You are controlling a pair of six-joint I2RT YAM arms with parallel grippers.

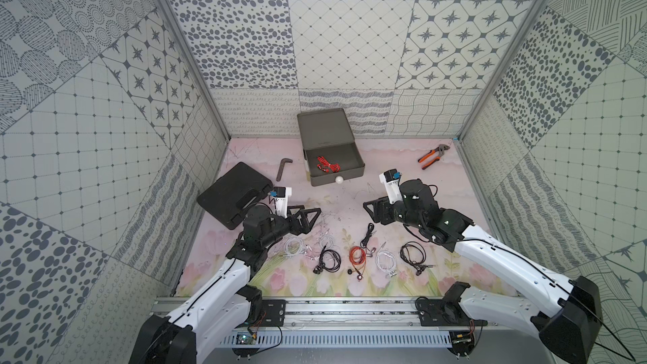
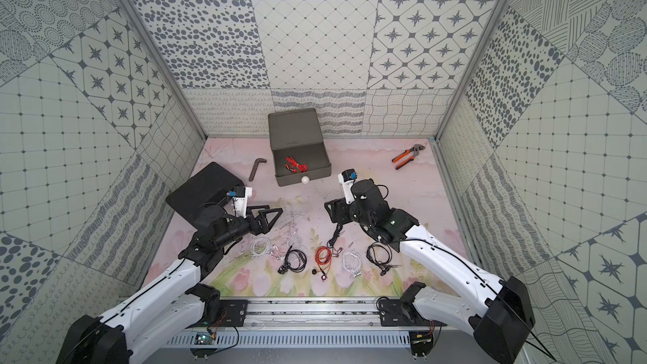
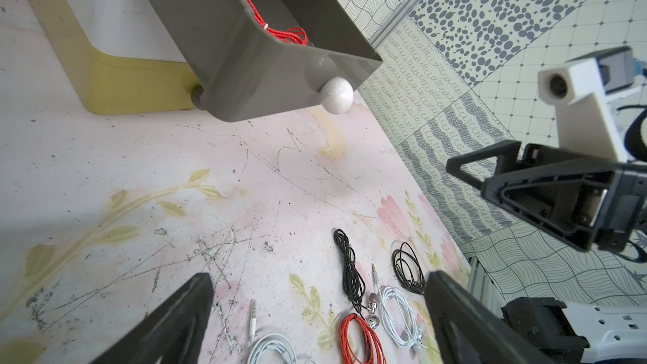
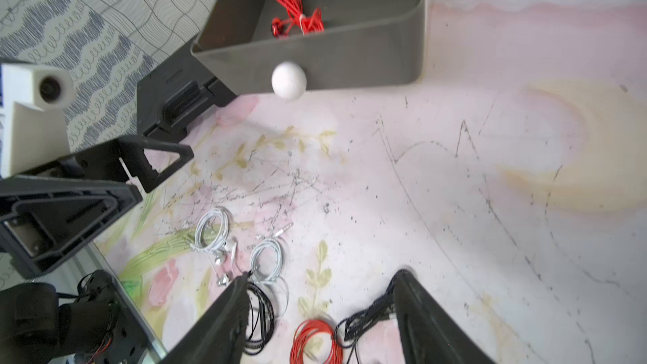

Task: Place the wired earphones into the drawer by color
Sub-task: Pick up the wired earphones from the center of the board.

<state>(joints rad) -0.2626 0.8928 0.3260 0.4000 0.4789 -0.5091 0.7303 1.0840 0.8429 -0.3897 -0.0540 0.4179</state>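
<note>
Top views both give me the layout: the drawer unit (image 1: 324, 126) stands at the back of the mat (image 1: 350, 201), its grey top drawer (image 1: 352, 172) pulled out toward the arms, with a white knob (image 1: 339, 179) on the front. 1 red earphone coil (image 1: 327, 164) lies inside that drawer. 7 more coils lie on the mat near the rail. From the left I see 2 white coils (image 1: 293, 246), a black coil (image 1: 331, 260), an orange-red coil (image 1: 357, 255), a 3rd white coil (image 1: 385, 262) and another black coil (image 1: 413, 253). A tied black bundle (image 1: 367, 234) sits just behind the orange-red one. The right gripper (image 1: 369, 211) is still high above the mat, well short of that bundle, jaws apart. The right wrist view shows the bundle on the mat, well below the fingers; it does not touch them. The left gripper (image 1: 313, 220) is spread wide and holds nothing, beside the black case (image 1: 234, 194). Pliers (image 1: 431, 156) and a hex key (image 1: 283, 169) lie well apart from the coils.
</note>
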